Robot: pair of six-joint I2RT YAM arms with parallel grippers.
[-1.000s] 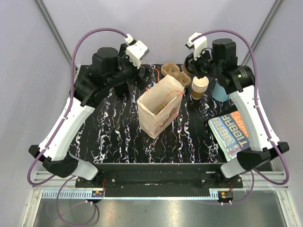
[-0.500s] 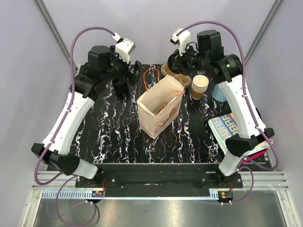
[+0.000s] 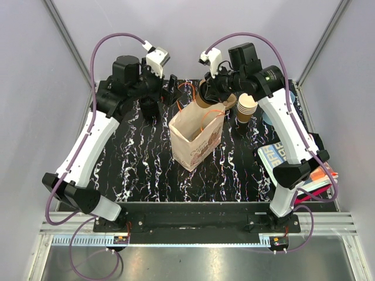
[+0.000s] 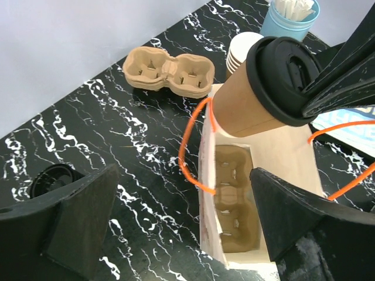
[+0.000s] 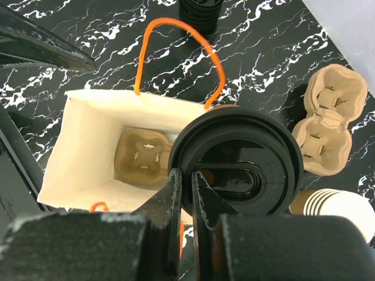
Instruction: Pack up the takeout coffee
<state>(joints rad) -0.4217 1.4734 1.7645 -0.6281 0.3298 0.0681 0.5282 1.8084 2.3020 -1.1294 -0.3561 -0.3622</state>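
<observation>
Top view, far edge taken as 12 o'clock.

Your right claw (image 3: 212, 89) is clamped on the takeout coffee (image 3: 205, 98). In the right wrist view its 2 fingers (image 5: 173, 193) sit nearly together, pinching the rim of the black lid (image 5: 237, 158) at about 7 o'clock of the lid. The tan cup hangs under that lid, at 12 o'clock of the paper bag (image 3: 196, 140) and over the bag's far rim. You cannot tell from these views whether the cup's base has dropped below the rim.

The bag stands upright and open near the table's centre, with its orange cord handles (image 5: 176, 35) up. 1 cup carrier (image 5: 143, 155) lies flat on the bag's floor. A 2nd carrier (image 4: 167, 71) lies on the table past the bag's 12 o'clock side, apart from it.

Your left claw (image 3: 176, 89) hangs at 11 o'clock of the bag with its jaws wide apart, holding nothing. In the left wrist view the bag's mouth and the coffee show between its fingers (image 4: 82, 216).

Around the bag:
- A stack of nested tan cups (image 3: 247, 108) stands at 2 o'clock.
- The light blue cup (image 4: 290, 20) stands just beside that stack at its 3 o'clock, with white strips standing in it.
- A stack of black lids (image 3: 149, 108) sits at 10 o'clock.
- A magazine (image 3: 282, 161) lies at 4 o'clock, near the table's right edge.

The table (image 3: 140, 170) is black with white marbling.
</observation>
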